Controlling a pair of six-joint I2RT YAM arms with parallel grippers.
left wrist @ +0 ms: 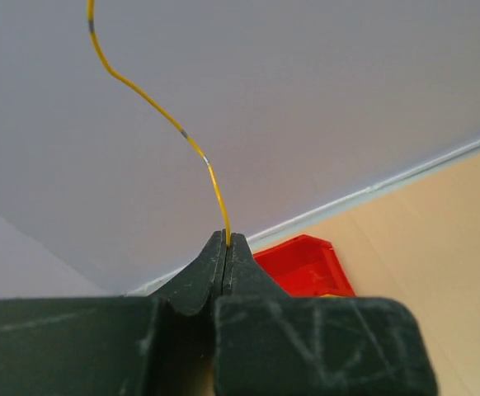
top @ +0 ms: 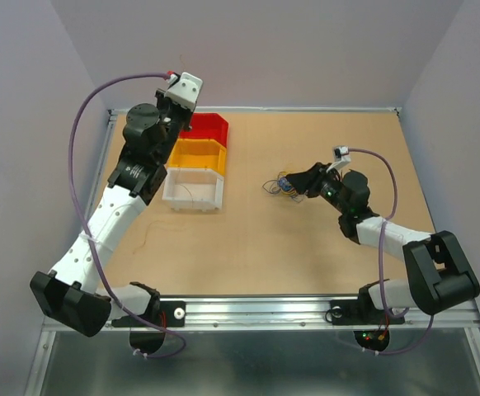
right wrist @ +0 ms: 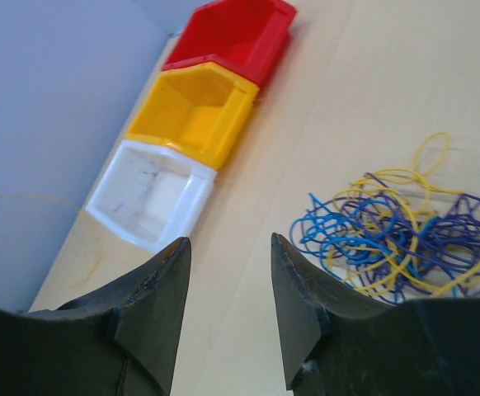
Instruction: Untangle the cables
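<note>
A loose clump of thin blue, purple and yellow cables (right wrist: 405, 239) lies on the table right of centre, and it also shows in the top view (top: 280, 186). My right gripper (right wrist: 228, 243) is open and empty, raised over the table at the right side of the clump; in the top view it (top: 296, 183) is beside the clump. My left gripper (left wrist: 227, 239) is shut on a single yellow cable (left wrist: 182, 132) that rises curling from the fingertips. It is held high near the back wall, above the red bin (top: 205, 125).
Red, yellow (top: 197, 153) and white (top: 193, 188) bins stand in a row at the back left. The white bin (right wrist: 149, 194) holds fine wire. A thin loose wire (top: 145, 239) lies on the table near the left arm.
</note>
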